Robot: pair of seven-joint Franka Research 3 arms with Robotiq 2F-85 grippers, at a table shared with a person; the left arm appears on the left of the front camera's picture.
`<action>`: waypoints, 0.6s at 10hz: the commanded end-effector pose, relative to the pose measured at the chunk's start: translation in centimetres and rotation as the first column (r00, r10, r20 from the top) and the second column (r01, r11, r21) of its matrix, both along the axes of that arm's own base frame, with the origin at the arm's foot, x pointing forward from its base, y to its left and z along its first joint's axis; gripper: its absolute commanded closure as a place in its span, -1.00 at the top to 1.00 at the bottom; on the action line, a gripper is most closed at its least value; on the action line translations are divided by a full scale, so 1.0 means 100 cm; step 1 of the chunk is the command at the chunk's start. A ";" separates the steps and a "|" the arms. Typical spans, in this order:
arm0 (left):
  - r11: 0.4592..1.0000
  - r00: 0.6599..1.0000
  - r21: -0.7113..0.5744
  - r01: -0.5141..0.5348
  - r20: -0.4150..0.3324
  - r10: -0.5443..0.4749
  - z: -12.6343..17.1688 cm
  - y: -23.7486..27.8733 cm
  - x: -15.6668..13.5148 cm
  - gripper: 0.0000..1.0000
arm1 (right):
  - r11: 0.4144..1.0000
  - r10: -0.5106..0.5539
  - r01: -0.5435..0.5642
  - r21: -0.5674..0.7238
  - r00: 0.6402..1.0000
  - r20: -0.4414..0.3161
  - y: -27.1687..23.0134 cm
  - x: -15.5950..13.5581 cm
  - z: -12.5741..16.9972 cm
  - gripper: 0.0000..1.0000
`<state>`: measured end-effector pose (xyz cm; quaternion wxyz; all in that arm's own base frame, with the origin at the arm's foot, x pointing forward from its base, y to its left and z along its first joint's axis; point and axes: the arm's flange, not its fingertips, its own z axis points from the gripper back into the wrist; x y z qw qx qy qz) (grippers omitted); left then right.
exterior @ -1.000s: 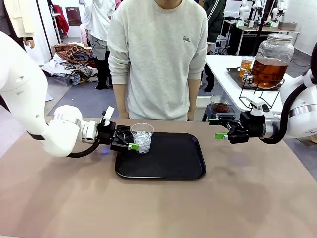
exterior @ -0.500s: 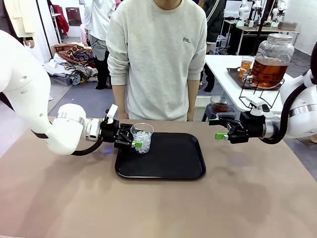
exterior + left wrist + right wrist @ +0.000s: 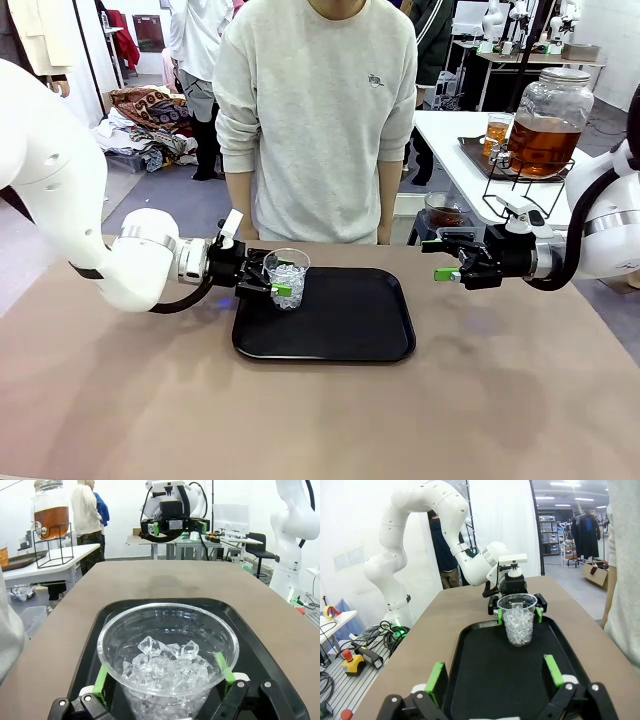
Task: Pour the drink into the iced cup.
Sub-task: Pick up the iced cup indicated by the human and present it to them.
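Note:
The iced cup (image 3: pixel 290 279), clear plastic and half full of ice cubes, stands upright at the far left corner of the black tray (image 3: pixel 340 330). My left gripper (image 3: pixel 281 277) is open, and its green pads (image 3: pixel 101 679) flank the cup's (image 3: pixel 167 652) walls on both sides. From the right wrist view the cup (image 3: pixel 518 622) stands at the tray's (image 3: pixel 485 655) far end. My right gripper (image 3: pixel 446 260) hovers open and empty just right of the tray. The amber-brown drink (image 3: pixel 545 143) fills a large glass jar on a side table at the back right.
A person in a grey sweater (image 3: pixel 318 120) stands at the table's far edge behind the tray. A small glass of amber liquid (image 3: pixel 497 131) sits on a tray beside the jar. A dark-filled cup (image 3: pixel 443 211) shows behind the table's far edge.
My left gripper slid right toward the iced cup, so its open fingers now straddle the cup. The right arm stayed still.

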<state>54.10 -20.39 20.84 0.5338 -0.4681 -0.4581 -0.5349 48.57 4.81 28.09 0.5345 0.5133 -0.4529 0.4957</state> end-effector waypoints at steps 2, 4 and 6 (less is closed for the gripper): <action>1.000 1.000 -0.013 -0.012 0.005 0.012 -0.001 -0.010 0.003 1.00 | 1.000 -0.005 0.005 -0.002 1.000 -0.001 0.002 0.003 0.003 1.00; 1.000 1.000 -0.015 -0.009 0.000 0.009 -0.002 -0.012 0.003 1.00 | 1.000 -0.005 0.005 -0.002 1.000 -0.001 0.002 0.003 0.003 1.00; 1.000 1.000 -0.018 0.010 -0.025 -0.011 -0.002 -0.014 0.003 0.61 | 1.000 -0.005 0.005 -0.002 1.000 -0.001 0.002 0.003 0.003 1.00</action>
